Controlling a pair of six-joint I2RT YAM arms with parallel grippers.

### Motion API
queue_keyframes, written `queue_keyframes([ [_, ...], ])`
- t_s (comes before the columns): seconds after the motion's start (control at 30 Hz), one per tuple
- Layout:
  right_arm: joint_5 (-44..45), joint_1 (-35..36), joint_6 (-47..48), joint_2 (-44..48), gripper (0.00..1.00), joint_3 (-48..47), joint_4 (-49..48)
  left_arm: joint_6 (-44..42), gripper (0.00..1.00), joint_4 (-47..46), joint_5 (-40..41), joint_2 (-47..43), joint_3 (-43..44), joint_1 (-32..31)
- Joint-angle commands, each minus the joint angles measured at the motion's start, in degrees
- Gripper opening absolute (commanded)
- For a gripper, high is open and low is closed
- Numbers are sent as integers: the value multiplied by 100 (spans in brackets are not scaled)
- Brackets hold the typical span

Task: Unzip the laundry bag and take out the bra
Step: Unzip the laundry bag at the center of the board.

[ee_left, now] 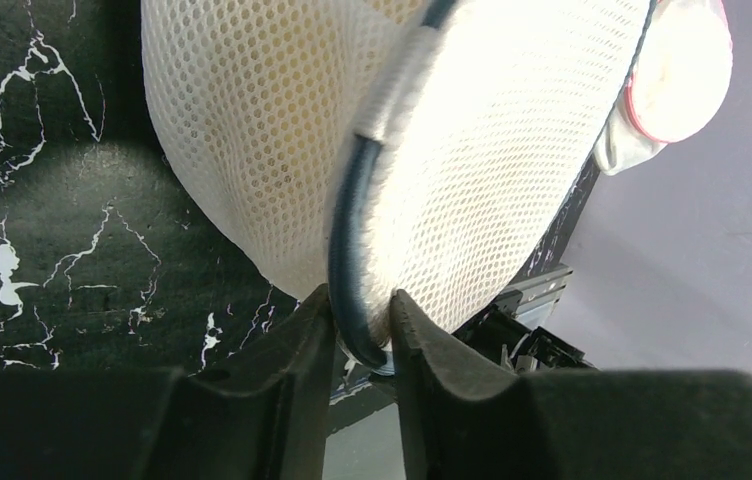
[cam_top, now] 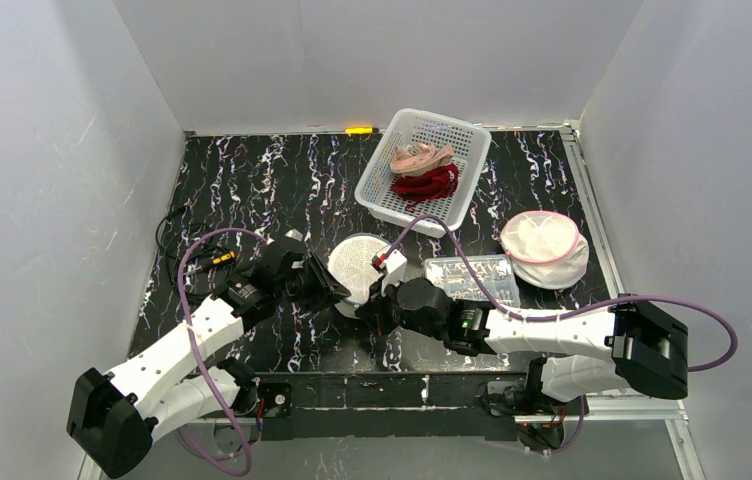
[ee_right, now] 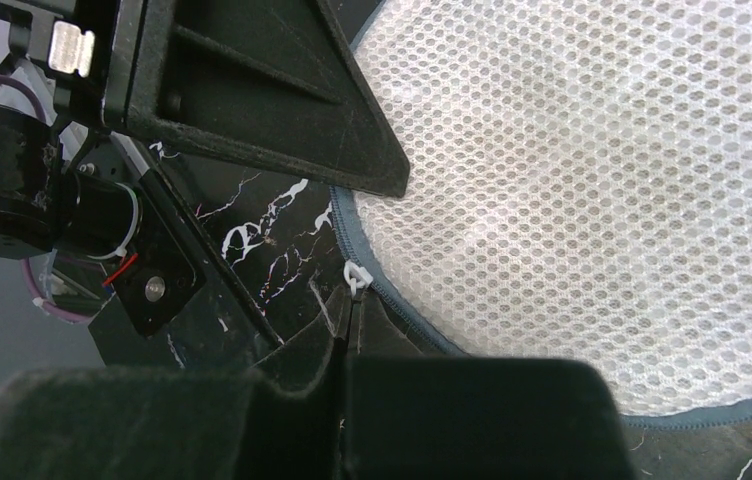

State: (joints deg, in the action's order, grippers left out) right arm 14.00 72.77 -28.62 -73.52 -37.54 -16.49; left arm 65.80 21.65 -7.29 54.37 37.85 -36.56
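Observation:
The round white mesh laundry bag (cam_top: 360, 266) with a blue-grey zipper rim lies at the table's centre, between both arms. My left gripper (cam_top: 330, 287) is shut on the bag's left edge; in the left wrist view its fingers (ee_left: 360, 305) pinch the blue-grey rim (ee_left: 347, 240). My right gripper (cam_top: 376, 303) is at the bag's near edge. In the right wrist view its tips (ee_right: 349, 320) are shut on the white zipper pull (ee_right: 355, 277), beside the mesh (ee_right: 592, 200). The zipper looks closed along the visible rim. The bra is hidden inside the bag.
A white basket (cam_top: 378, 186) at the back holds a pink garment (cam_top: 420, 157) and a red one (cam_top: 428, 183). A second white bag with a pink rim (cam_top: 544, 247) lies at the right. A clear plastic box (cam_top: 472, 277) sits beside my right arm. Cables lie at the left (cam_top: 174, 228).

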Motion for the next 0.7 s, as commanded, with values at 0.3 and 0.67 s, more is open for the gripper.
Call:
queue_keyframes([
  [0.3, 458, 34, 170, 516, 1, 14, 367, -196, 0, 122, 218, -10, 3, -18],
  [0.67, 1282, 34, -89, 1031, 1, 409, 987, -463, 0, 59, 120, 24, 40, -18],
])
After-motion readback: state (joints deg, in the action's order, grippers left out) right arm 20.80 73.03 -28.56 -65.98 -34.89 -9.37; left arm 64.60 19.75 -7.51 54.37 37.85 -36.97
